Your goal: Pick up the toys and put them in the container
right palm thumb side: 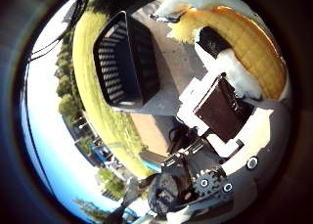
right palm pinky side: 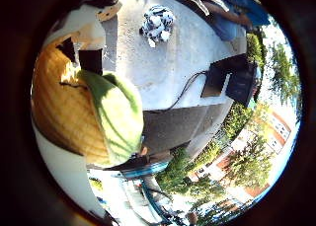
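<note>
Yellow ribbed toy with a green part sits tight in the hand, fingers curled round it (close to the palm). Black basket waits nearby on the concrete, near a black-and-white toy.

1. The setting was outdoors, in a yard or open ground beside buildings, under clear daylight with blue sky overhead.
2. A pale concrete surface lay in full sun, with hard shadows cast across it.
3. Green trees and hedges stood beyond its edge, and a red-brick building with white-framed windows rose behind them.
4. A sunlit strip of grass ran alongside the concrete, with more trees lining its far side.
5. A black slatted container stood on the concrete near the grass, and a black-and-white toy lay out in the open on the same ground.
</note>
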Robot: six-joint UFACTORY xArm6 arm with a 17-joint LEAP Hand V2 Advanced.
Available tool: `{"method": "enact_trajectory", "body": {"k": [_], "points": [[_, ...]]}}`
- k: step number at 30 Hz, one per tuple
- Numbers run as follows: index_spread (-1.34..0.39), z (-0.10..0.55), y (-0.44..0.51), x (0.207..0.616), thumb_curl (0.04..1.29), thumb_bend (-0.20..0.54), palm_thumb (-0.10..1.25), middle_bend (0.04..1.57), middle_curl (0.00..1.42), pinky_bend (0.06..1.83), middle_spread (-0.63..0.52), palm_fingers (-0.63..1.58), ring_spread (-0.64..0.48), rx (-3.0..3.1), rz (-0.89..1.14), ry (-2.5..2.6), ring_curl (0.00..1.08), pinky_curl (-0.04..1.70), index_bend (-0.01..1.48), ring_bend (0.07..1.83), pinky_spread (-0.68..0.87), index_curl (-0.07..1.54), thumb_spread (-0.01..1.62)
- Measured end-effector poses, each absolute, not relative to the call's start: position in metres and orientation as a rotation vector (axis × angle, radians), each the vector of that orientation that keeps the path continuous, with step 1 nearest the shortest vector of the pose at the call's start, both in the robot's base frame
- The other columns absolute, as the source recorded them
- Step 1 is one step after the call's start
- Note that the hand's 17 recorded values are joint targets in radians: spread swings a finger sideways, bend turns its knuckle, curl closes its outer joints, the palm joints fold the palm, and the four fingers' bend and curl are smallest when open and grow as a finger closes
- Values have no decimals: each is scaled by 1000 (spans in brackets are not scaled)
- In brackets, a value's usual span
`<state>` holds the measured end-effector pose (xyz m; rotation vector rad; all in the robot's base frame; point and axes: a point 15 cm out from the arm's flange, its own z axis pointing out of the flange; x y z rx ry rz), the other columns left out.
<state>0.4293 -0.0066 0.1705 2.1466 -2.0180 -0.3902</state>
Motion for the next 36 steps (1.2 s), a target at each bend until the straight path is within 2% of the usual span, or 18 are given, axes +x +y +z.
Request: {"method": "enact_trajectory", "body": {"k": [6,15,28,30,33,36], "points": [[-985,218,56,412,702,-12,956,1165,1140,1469,-254,802,-116,2285,-362,-1862,856,901,929,1462,174,-16,1203],[-1024,245,157,403,729,-11,948,1195,1155,1477,-255,767,-117,2442,-271,-1695,863,950,1012,1493,157,-18,1211],[-1033,180,262,470,731,-21,885,1227,1159,1478,-253,717,-116,2571,-219,-1607,862,998,1095,1526,144,-17,1226],[-1037,169,270,483,710,-25,858,1223,1150,1478,-247,678,-109,2583,-209,-1611,858,1002,1068,1535,147,-29,1235],[-951,153,278,496,684,-24,843,1160,1099,1404,-224,710,-64,2579,-213,-1606,804,966,1093,1477,178,-6,1238],[-780,131,282,503,652,-29,822,983,1009,1283,-194,499,-14,2560,-236,-1586,756,947,1114,1369,208,22,1232]]}}
